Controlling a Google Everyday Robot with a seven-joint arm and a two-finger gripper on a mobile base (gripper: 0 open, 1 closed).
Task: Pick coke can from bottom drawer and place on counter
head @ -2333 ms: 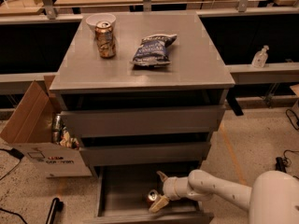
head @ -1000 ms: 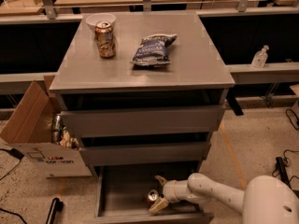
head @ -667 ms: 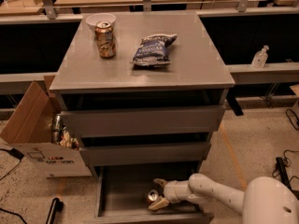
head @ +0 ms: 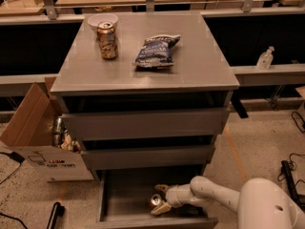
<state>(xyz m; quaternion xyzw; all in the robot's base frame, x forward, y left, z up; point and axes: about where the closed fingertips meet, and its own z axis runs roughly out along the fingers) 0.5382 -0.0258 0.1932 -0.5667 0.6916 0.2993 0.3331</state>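
Drawer cabinet filled mid-frame and is the reference for everything here. Its top, the counter, was flat grey with plenty of bare room on the right half. Robot body sat at the cabinet's lower right, white arm reaching left into the cabinet's base. Cardboard box stood just left of the cabinet, flaps up, some cans inside. Bottom drawer was pulled out at the cabinet's foot; the two drawers above it were pushed in. Chip bag lay near the middle of the cabinet top. White bowl sat at the top's back left, with a gold-brown can upright just in front of it. A small bottle stood on a ledge well right of the cabinet.

Gripper was down inside the bottom drawer, right of centre. Fingers were spread, one on each side of the coke can, which lay between them on the drawer floor near the front wall. They looked not closed on it; contact was hard to tell.

Progress: early. Drawer open, reach made, can bracketed. Left: close on the can, lift it clear of the drawer front, carry it up past the cabinet's face, set it on a bare patch of counter, release. Can had not left the drawer.
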